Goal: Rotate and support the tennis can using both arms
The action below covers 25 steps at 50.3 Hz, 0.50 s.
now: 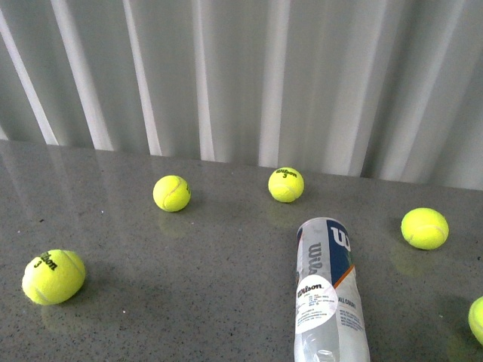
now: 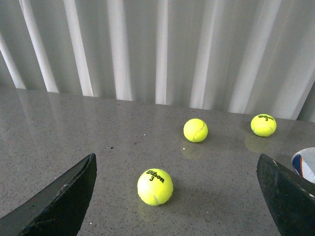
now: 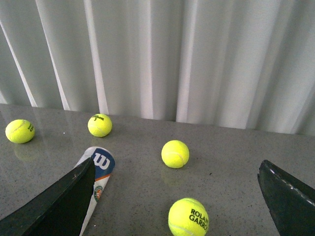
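Lying on its side on the grey table (image 1: 189,302), the tennis can (image 1: 330,290) rests toward the robot's right, its far end aimed at the curtain (image 1: 302,75), with loose tennis balls (image 1: 172,193) scattered around it. The left gripper (image 2: 175,162) is spread wide and holds nothing, and the can's end shows only just outside one finger (image 2: 285,196). The right gripper (image 3: 177,182) is likewise wide apart and empty, with the can partly hidden behind one of its fingers (image 3: 59,206), not between them.
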Each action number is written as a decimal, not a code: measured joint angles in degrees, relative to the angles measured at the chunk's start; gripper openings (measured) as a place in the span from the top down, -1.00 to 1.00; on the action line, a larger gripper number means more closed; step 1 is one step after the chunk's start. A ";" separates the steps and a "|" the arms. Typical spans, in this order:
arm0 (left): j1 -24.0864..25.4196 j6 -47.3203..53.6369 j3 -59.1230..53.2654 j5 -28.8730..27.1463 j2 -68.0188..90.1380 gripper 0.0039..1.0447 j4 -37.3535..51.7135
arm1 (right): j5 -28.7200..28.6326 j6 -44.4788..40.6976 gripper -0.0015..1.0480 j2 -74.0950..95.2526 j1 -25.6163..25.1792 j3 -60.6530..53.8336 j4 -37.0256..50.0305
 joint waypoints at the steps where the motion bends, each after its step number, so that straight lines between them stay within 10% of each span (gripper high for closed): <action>1: 0.00 0.00 0.00 0.00 0.00 -0.88 0.00 | 0.00 0.00 -0.87 0.00 0.00 0.00 0.00; 18: 0.00 0.00 0.00 0.00 0.00 -0.88 0.00 | -7.41 -5.35 -0.87 9.27 -1.55 6.29 -7.45; 25: -0.02 0.00 0.00 -0.04 -0.02 -0.88 0.00 | -9.33 -2.49 -0.87 34.51 -6.58 22.62 11.08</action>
